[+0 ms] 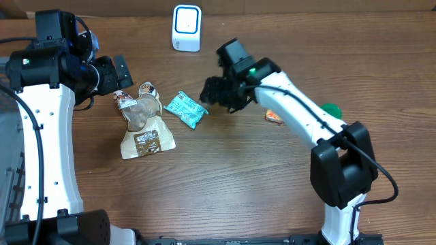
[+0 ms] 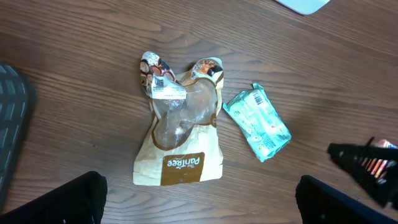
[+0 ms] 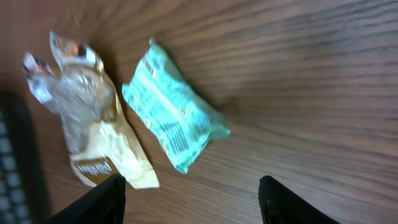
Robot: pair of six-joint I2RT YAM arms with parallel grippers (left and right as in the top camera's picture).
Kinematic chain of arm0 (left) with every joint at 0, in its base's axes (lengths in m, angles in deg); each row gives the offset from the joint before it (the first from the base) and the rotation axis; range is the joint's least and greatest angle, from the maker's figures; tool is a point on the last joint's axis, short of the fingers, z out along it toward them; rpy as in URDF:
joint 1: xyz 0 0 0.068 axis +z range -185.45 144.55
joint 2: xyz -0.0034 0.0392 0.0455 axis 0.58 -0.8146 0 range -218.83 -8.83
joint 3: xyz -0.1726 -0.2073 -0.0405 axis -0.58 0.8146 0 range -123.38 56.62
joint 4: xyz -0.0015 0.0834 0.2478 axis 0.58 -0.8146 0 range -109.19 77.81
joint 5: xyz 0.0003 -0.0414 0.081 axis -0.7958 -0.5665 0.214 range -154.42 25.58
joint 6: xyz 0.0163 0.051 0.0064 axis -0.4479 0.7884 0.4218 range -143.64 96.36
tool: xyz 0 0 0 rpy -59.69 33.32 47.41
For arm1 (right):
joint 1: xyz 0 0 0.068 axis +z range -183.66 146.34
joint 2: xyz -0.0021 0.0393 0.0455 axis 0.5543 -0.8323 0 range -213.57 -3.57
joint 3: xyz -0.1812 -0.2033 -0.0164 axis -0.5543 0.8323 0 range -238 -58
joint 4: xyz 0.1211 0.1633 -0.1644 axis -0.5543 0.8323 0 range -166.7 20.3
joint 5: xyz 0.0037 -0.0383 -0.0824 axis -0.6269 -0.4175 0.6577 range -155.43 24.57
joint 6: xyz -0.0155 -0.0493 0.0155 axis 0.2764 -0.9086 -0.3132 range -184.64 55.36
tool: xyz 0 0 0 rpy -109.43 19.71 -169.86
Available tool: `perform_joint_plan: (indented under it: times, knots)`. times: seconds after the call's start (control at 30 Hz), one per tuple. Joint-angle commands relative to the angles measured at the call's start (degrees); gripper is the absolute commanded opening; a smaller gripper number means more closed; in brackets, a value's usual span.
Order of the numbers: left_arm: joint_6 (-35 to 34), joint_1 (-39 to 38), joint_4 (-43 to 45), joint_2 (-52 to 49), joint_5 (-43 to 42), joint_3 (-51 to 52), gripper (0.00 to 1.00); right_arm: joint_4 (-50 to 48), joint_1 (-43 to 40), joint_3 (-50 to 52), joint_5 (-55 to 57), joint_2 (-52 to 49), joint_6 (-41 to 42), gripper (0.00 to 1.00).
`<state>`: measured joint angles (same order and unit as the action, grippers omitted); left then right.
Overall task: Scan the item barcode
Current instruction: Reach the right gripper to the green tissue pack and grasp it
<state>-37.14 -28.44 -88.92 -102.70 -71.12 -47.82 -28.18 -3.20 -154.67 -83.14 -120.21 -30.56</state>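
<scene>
The teal packet [image 1: 185,109] is laid flat on the table [image 1: 238,177], just beside a cream bag [image 2: 180,143] labelled what looks like "Panirée" — the packet's small print cannot be read. The right gripper [image 3: 196,202] is held spread and empty near the packet; the left gripper [image 2: 199,208] is likewise opened wide. A white scanner [image 1: 186,27] is stood well apart.

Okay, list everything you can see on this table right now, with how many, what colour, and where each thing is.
barcode scanner: one, white with a blue-edged face, far edge, centre
bread bag: one, tan and clear, crumpled, left of centre
teal packet: one, teal, just right of the bag, apart from it
small packet: one, orange, beside the right arm
green object: one, partly hidden behind the right arm
table: one, brown wood
left gripper: one, black, open, above the bag
right gripper: one, black, open, empty, near the teal packet
</scene>
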Motion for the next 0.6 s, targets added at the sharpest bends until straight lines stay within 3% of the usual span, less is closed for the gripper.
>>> perform_joint_plan:
  times: [0.0,0.23,0.57]
  knots:
    - [0.4,0.2,0.0,0.9,-0.2,-0.4,1.00,-1.5,0.3,-0.8,-3.4,-0.5,7.1,0.64]
    - [0.4,0.2,0.1,0.9,-0.2,-0.4,1.00,-2.6,2.5,-0.8,-3.3,-6.2,15.1,0.63]
    - [0.4,0.2,0.0,0.9,-0.2,-0.4,1.00,-12.2,5.4,-0.8,-2.3,-14.4,16.9,0.64]
